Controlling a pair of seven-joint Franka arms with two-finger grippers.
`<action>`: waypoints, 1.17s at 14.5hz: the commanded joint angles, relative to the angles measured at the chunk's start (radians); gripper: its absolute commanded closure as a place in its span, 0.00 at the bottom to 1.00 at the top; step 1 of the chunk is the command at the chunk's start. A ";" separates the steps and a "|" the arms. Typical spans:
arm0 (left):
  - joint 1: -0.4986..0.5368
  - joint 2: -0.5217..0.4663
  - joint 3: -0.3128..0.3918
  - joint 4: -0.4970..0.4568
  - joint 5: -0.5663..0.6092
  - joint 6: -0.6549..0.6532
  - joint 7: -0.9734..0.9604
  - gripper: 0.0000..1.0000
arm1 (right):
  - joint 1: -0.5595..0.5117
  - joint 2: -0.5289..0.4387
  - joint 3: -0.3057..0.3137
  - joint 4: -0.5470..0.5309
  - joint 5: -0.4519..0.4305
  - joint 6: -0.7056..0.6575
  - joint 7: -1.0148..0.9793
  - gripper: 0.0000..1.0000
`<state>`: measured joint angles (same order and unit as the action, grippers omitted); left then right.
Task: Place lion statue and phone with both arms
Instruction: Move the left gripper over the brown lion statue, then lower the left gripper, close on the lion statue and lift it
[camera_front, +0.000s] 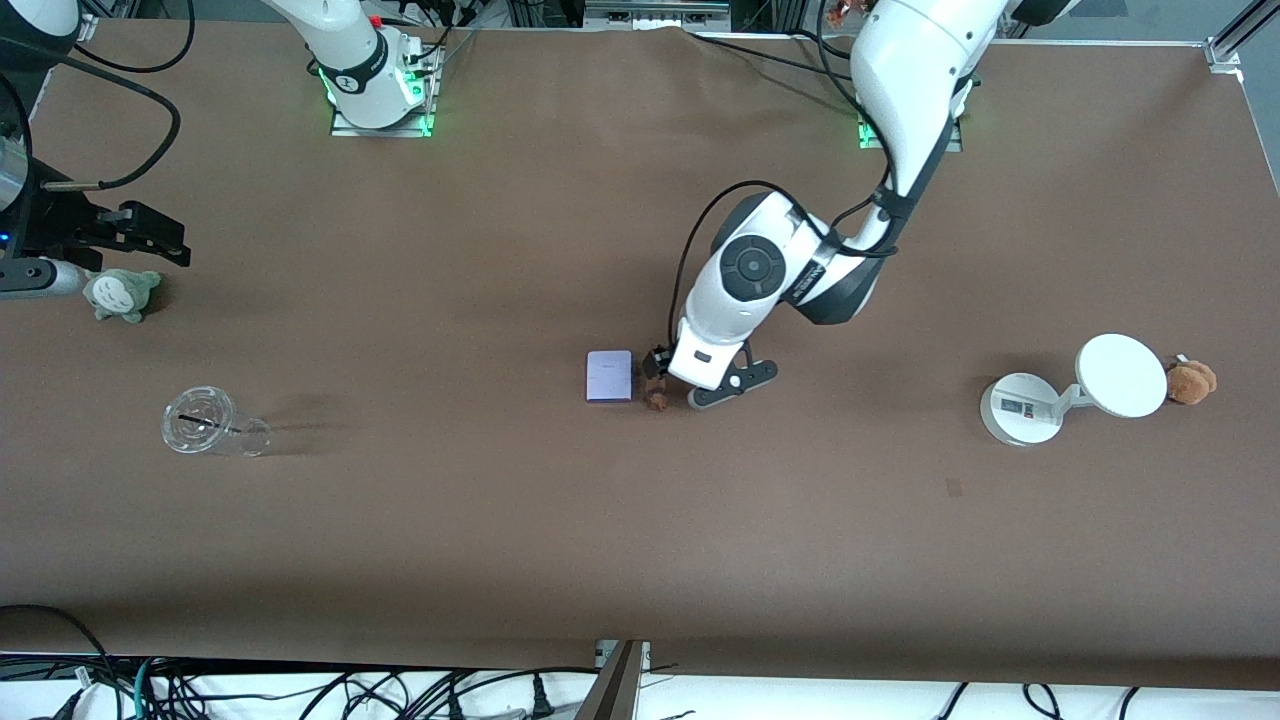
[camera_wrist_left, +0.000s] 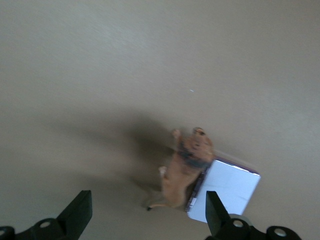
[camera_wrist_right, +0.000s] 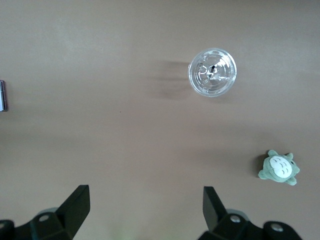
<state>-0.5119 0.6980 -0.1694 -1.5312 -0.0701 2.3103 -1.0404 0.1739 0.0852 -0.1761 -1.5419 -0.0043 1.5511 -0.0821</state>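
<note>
Currently the left gripper (camera_front: 672, 392) sits low over the table's middle, fingers spread wide and holding nothing. The lion statue (camera_wrist_left: 186, 167) lies on the table between the spread fingers, touching the phone (camera_front: 609, 376), which lies flat just beside it toward the right arm's end. The right gripper (camera_wrist_right: 142, 210) waits up over that end of the table, fingers wide apart and empty, above a clear cup (camera_front: 203, 422) and a grey-green plush (camera_front: 119, 295).
</note>
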 joint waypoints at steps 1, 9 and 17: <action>-0.031 0.034 0.024 0.060 -0.004 -0.019 -0.023 0.00 | 0.006 0.001 -0.003 0.009 0.009 -0.002 0.015 0.00; -0.077 0.129 0.071 0.157 -0.002 -0.015 -0.021 0.09 | 0.004 0.001 -0.005 0.009 0.007 -0.002 0.004 0.00; -0.140 0.189 0.131 0.226 0.000 -0.017 -0.023 0.34 | 0.004 0.001 -0.005 0.009 0.007 -0.002 0.004 0.00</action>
<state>-0.6290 0.8640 -0.0633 -1.3490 -0.0700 2.3093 -1.0529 0.1739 0.0852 -0.1763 -1.5418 -0.0043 1.5512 -0.0820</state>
